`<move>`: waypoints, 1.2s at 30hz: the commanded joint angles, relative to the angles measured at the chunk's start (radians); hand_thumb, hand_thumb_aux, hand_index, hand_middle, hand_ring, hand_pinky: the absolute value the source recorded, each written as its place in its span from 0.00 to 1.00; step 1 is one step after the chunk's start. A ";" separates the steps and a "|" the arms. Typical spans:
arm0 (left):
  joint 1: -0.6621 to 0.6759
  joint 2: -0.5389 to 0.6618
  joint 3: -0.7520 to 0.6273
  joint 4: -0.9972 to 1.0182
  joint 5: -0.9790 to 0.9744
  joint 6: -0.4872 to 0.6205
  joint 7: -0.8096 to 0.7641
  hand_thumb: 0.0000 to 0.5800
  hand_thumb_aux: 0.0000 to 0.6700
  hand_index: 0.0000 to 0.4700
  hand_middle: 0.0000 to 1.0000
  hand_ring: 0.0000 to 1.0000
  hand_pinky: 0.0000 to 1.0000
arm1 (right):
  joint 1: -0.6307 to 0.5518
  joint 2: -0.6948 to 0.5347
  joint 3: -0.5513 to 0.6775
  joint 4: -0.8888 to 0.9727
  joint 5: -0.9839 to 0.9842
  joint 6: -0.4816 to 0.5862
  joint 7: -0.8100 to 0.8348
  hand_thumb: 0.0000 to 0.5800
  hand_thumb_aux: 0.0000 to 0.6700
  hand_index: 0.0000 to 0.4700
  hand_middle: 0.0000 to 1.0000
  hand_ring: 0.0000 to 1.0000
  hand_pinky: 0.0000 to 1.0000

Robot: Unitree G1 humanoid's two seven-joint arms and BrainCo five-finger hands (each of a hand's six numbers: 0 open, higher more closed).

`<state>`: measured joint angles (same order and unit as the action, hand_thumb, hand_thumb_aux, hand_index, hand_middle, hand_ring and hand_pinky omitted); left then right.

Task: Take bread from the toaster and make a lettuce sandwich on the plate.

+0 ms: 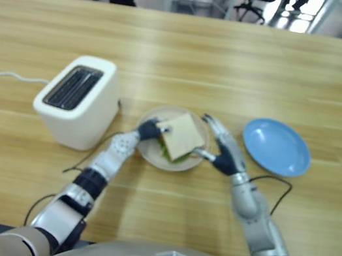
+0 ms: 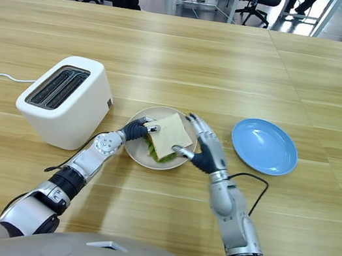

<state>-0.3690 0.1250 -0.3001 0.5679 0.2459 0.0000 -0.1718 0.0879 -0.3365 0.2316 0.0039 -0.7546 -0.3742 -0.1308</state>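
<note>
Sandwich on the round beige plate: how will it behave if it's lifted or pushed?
Probably light and soft: the pale square bread slice on top looks thin, so squeezing may dent it. Likely to come apart: it just lies on green lettuce, so a sideways push could slide it off. The shallow round beige plate may not stop it.

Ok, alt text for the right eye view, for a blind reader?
A robot's left hand and right hand flank a lettuce sandwich on a tan plate on a wooden table. A white toaster stands to its left, a blue plate to its right.
</note>
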 commanded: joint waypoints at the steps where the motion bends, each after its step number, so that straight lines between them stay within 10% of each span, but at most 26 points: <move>1: 0.019 0.002 0.000 0.097 0.021 0.036 0.016 1.00 1.00 0.98 1.00 1.00 1.00 | -0.054 -0.036 0.087 0.089 -0.167 0.036 -0.049 0.00 0.00 0.00 0.00 0.00 0.00; 16: 0.033 0.006 -0.020 0.070 0.064 0.031 0.042 1.00 1.00 0.98 1.00 1.00 1.00 | -0.268 -0.072 0.391 0.441 -0.380 0.139 0.065 0.00 0.00 0.00 0.00 0.00 0.00; 19: 0.046 0.032 -0.036 -0.027 0.122 0.015 0.086 0.89 0.67 0.66 1.00 1.00 1.00 | -0.264 -0.080 0.425 0.452 -0.373 0.153 0.131 0.00 0.00 0.00 0.00 0.00 0.00; 20: 0.052 0.041 -0.034 -0.077 0.144 0.005 0.113 0.00 0.00 0.00 0.91 0.91 0.91 | -0.261 -0.081 0.432 0.453 -0.370 0.159 0.145 0.00 0.00 0.00 0.00 0.00 0.00; 21: 0.062 0.051 -0.028 -0.143 0.167 -0.007 0.143 0.00 0.00 0.00 0.00 0.00 0.00 | -0.259 -0.083 0.437 0.453 -0.366 0.164 0.155 0.00 0.00 0.00 0.00 0.00 0.00; 36: 0.222 0.159 0.104 -0.925 0.477 0.053 0.277 0.00 0.00 0.00 0.00 0.00 0.00 | -0.247 -0.098 0.454 0.435 -0.331 0.215 0.193 0.00 0.00 0.00 0.00 0.00 0.00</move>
<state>-0.1675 0.2762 -0.2247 -0.3641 0.7393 0.0387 0.1269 -0.2239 -0.4007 0.6199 0.3018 -1.0719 -0.1797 -0.0601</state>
